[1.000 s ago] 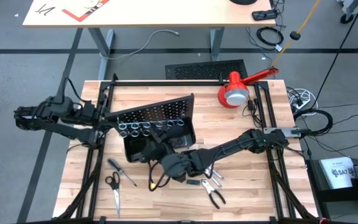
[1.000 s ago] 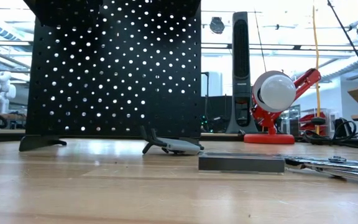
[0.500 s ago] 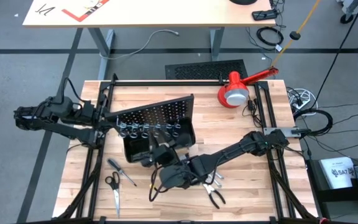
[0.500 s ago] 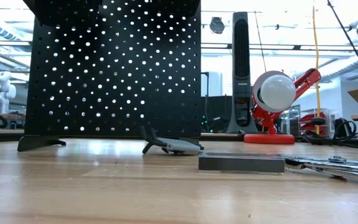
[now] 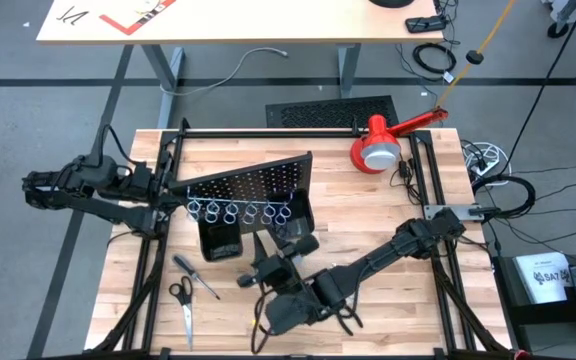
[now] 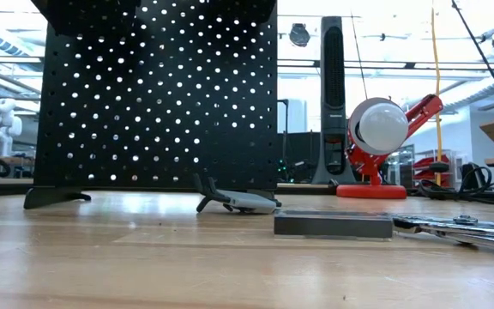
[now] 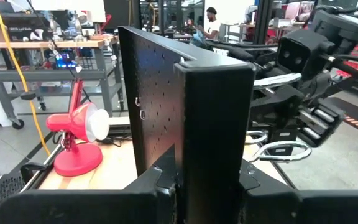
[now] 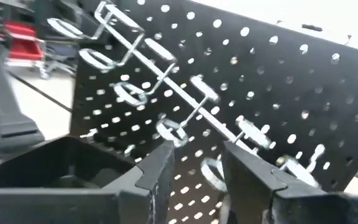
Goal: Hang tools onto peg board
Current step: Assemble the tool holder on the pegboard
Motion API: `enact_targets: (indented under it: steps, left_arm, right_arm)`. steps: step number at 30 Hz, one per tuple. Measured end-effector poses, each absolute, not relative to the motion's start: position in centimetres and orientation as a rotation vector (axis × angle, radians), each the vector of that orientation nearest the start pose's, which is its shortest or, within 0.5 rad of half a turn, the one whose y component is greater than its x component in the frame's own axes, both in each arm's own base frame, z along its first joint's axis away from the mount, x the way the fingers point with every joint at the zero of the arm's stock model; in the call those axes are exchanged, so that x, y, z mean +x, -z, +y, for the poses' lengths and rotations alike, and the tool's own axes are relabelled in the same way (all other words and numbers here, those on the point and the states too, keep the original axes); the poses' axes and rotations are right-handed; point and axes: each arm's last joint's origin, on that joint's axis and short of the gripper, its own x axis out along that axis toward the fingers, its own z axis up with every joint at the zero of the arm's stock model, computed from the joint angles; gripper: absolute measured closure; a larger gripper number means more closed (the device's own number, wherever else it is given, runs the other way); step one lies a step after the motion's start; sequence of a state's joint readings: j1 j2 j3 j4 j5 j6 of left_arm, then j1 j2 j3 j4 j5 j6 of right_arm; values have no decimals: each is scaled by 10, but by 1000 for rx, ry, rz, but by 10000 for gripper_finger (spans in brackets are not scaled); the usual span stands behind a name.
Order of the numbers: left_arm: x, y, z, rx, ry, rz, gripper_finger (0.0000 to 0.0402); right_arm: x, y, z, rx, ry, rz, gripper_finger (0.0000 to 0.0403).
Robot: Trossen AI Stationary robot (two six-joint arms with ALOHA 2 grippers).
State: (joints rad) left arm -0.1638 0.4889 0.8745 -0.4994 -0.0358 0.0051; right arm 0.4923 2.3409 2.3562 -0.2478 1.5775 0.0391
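The black peg board (image 5: 253,183) stands on the table with a row of silver rings (image 5: 238,210) and a black bin (image 5: 220,240) on its near face. My left gripper (image 5: 175,196) is shut on its left edge. My right gripper (image 5: 266,262) hovers level before the rings (image 8: 166,127), open, with nothing between its fingers. A screwdriver (image 5: 196,275) and scissors (image 5: 183,305) lie flat at the near left. Pliers (image 5: 346,320) lie partly under my right arm. My left gripper pinches the peg board's left side edge (image 7: 213,146) between its two fingers (image 7: 151,186). The fingers come level from the table's left. The board stands upright, its feet on the table.
A red-and-white lamp (image 5: 378,148) stands at the far right. A flat black slotted panel (image 5: 328,112) lies beyond the far edge. In the low view a grey tool (image 6: 234,202), a dark bar (image 6: 333,225) and a metal tool (image 6: 453,228) lie on the wood.
My right gripper has drawn back from the bin toward the table's near edge, sinking a little and rolling about its own pointing line. Its fingers keep the same gap. The rings and bin it had covered now show.
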Motion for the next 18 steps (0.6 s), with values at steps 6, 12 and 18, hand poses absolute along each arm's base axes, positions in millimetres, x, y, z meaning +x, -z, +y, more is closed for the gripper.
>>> enact_targets:
  steps: [6,12,18]
  left_arm:
    - [86,-365,-13,10,125,111,337]
    - [86,-365,-13,13,125,110,337]
    - [87,-365,-13,14,123,110,337]
  right_arm:
    - [463,-335,221,-91,1072,53,273]
    - [463,-327,214,-10,1082,5,275]
    - [467,-325,202,40,1107,-25,291]
